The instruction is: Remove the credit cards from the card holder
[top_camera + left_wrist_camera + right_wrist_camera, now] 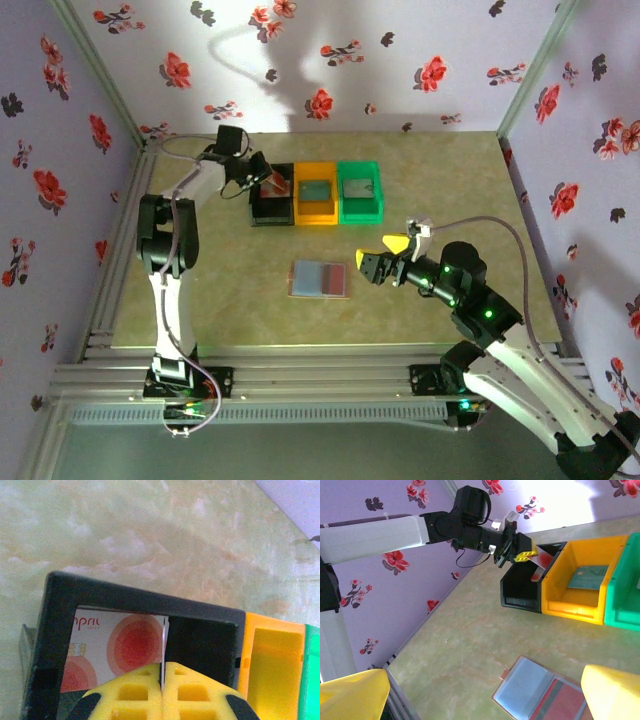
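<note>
Reaching over black bin (270, 217), left gripper (262, 179) pinches card (543, 563)

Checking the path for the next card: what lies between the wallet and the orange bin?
Nothing; the top view shows bare table between the wallet and the orange bin.

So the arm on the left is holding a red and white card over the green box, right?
Not quite. The left arm's fingers are holding the red and white card over the black box, not the green one. The right wrist view shows it: the card hangs at the black box's opening.
</note>
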`<state>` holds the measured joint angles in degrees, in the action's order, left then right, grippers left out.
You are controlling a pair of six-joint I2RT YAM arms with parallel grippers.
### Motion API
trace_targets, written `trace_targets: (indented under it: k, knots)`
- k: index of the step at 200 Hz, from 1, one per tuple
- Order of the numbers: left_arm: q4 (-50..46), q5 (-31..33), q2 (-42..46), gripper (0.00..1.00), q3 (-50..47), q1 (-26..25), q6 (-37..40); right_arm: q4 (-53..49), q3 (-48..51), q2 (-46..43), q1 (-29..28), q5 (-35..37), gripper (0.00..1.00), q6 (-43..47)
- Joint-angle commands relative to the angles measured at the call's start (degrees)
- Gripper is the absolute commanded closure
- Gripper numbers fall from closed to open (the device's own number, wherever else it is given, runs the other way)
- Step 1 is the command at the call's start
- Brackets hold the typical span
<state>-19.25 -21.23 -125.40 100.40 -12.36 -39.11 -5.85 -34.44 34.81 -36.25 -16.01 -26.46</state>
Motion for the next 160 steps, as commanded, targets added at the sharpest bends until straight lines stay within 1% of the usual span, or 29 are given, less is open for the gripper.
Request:
trace_targets:
  k: [1, 81, 130, 141, 160]
  knots:
    - [-0.02, 0.61, -1.74, 1.00, 2.12, 0.06, -1.47, 2.70, 0.68, -0.88, 0.46, -1.76, 0.01, 1.02]
    - [-1.02, 0.85, -4.84, 1.00, 4.44, -0.84, -1.41, 3.22, 1.21, -1.71, 0.40, -2.95, 0.01, 0.71]
    - [-2.85, 1.88, -6.33, 0.84, 6.55, -1.69, -0.43, 3.46, 1.56, -1.91, 0.40, -3.69, 0.01, 0.40]
    - [-2.96, 2.18, -6.49, 0.82, 6.65, -1.78, -0.52, 3.41, 1.52, -2.05, 0.41, -3.85, 0.01, 0.33]
    - [-3.37, 2.59, -6.52, 0.81, 7.06, -1.95, -0.20, 3.27, 1.48, -2.20, 0.41, -4.10, 0.01, 0.35]
